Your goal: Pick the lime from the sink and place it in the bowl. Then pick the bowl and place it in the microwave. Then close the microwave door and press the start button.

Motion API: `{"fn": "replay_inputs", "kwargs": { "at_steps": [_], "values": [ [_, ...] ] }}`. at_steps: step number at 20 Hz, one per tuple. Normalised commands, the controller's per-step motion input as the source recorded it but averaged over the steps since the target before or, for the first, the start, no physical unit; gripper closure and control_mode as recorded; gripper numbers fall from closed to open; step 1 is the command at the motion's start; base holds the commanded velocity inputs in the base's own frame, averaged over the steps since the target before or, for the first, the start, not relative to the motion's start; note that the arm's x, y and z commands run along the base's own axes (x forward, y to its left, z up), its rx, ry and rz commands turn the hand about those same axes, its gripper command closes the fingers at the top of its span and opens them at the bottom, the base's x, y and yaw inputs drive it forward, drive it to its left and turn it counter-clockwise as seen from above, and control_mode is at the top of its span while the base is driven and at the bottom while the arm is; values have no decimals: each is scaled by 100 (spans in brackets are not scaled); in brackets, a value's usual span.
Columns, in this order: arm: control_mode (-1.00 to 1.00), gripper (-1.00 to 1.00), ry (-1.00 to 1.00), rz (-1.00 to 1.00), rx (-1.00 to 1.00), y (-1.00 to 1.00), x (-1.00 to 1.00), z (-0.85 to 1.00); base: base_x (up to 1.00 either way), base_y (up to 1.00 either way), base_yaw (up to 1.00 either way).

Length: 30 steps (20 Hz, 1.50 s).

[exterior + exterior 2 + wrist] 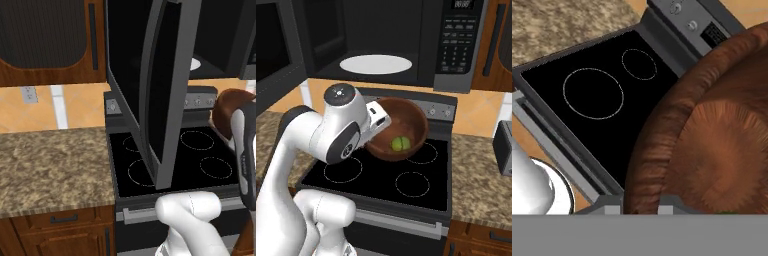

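So the lime (400, 144) is already sitting in the bottom of the brown wooden bowl (406, 125), which means the first part is done. The bowl itself is off any surface right now, held up above the black glass-top stove (406, 185), roughly over its back burners and just below the microwave (381, 40) opening. It's tipped a bit toward the right base camera, so you can look straight into it and see the lime has not rolled out.

The gripper (378, 120) is at the bowl's left rim, and judging from the hand view, where the rim (662, 150) runs right down between the finger tips, it looks pinched onto that rim. The tips themselves are mostly hidden, so that's my read rather than something clearly shown.

Above the stove, the microwave cavity is open with the white turntable plate (376, 64) bare and waiting. The microwave door (160, 90) is swung wide out over the stove's left side.

What's left, as I see it: lift the bowl higher and in onto the turntable, let go, swing the door shut, then hit start on the keypad (456, 45) to the right of the cavity. I'd call it about halfway. The granite worktop (50, 165) sits left of the stove.
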Motion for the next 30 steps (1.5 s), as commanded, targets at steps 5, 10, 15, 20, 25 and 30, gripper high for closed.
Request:
{"fn": "replay_inputs", "kwargs": {
  "at_steps": [5,10,15,20,25,30],
  "values": [
    [-100,100,-22,25,-14,14,-40,96,0,0,0],
    [-100,100,-8,29,-6,32,28,33,0,0,0],
    [-100,100,2,28,-1,12,78,19,0,0,0],
    [-100,100,0,18,-6,6,70,33,0,0,0],
    [-100,100,-2,9,-7,2,76,27,0,0,0],
    [-100,100,-3,9,-7,2,80,26,0,0,0]
  ]
}}
